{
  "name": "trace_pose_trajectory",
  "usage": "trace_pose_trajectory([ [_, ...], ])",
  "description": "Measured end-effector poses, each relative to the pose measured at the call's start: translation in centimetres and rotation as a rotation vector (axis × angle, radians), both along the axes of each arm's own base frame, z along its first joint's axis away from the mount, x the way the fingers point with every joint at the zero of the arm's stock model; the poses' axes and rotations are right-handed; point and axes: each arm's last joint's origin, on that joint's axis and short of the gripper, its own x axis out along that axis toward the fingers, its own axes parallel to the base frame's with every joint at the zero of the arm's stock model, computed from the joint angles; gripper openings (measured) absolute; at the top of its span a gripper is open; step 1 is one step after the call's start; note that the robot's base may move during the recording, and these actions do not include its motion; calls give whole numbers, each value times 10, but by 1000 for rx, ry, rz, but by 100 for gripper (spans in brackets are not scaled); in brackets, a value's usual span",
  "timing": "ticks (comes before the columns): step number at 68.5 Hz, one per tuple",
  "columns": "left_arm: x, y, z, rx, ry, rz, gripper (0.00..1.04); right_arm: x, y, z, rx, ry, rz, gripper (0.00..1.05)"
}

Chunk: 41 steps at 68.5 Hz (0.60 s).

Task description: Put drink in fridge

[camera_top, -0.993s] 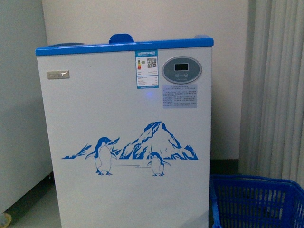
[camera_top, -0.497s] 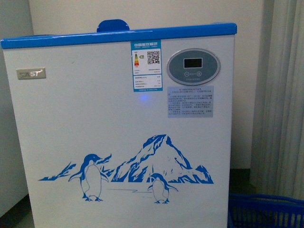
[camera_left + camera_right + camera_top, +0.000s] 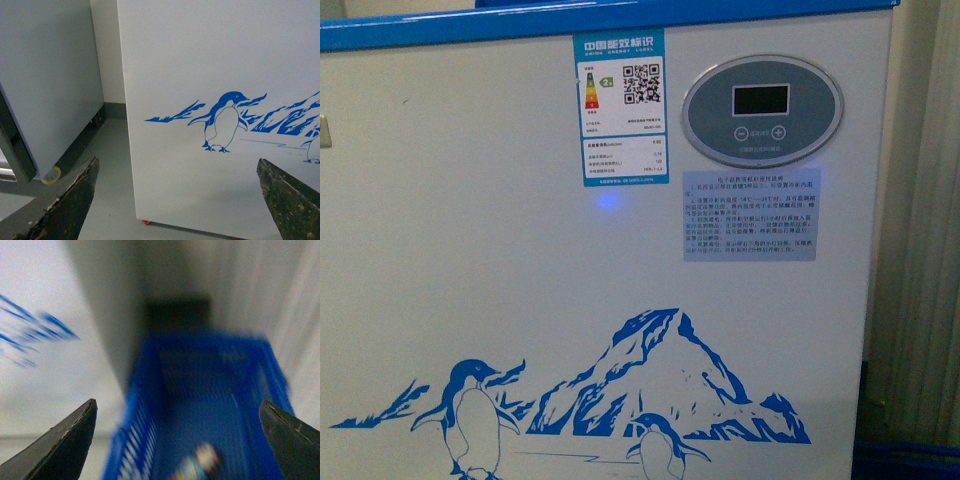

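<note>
While neither pincer has anything in it, we judge the step in hand to be fetching the drink, not yet loading it. The fridge [image 3: 520, 250] fills the front view, close before us, with its rim [image 3: 620, 18] at the very top of the picture. Its top face is out of sight, so we cannot tell whether the lid is open.

The left pincer [image 3: 176, 161] is spread wide and empty. It faces the fridge's lower front, where the penguin [image 3: 225, 120] is printed, with a grey cabinet [image 3: 45, 75] well off to one side.

The right pincer [image 3: 177, 402] is also spread wide and empty. It looks down into a blue basket [image 3: 200, 370] that stands just beside the fridge's side wall. That view is badly blurred. A small pale and coloured patch low in the basket may be the drink [image 3: 200, 462], though we cannot be sure. It lies roughly midway between the two jaws' lines, farther from the camera than their tips and not touched by either.

To do this well, we would wait for a sharp view and confirm what the patch is. Then we would come down with the jaws wide, keeping clear of the basket walls and the fridge. We would close only once the drink's body sits squarely between the jaws.
</note>
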Motion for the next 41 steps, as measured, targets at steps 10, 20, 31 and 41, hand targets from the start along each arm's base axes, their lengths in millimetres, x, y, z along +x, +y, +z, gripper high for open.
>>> trace_pose_trajectory([
  [10,0,0,0,0,0,0,97,38,-25,-22,238,248,-243,97],
  [20,0,0,0,0,0,0,97,79,-46,-57,352,351,-369,97],
  [31,0,0,0,0,0,0,97,111,-51,-102,422,450,-407,97],
  [41,0,0,0,0,0,0,97,139,-50,-141,450,515,-423,97],
])
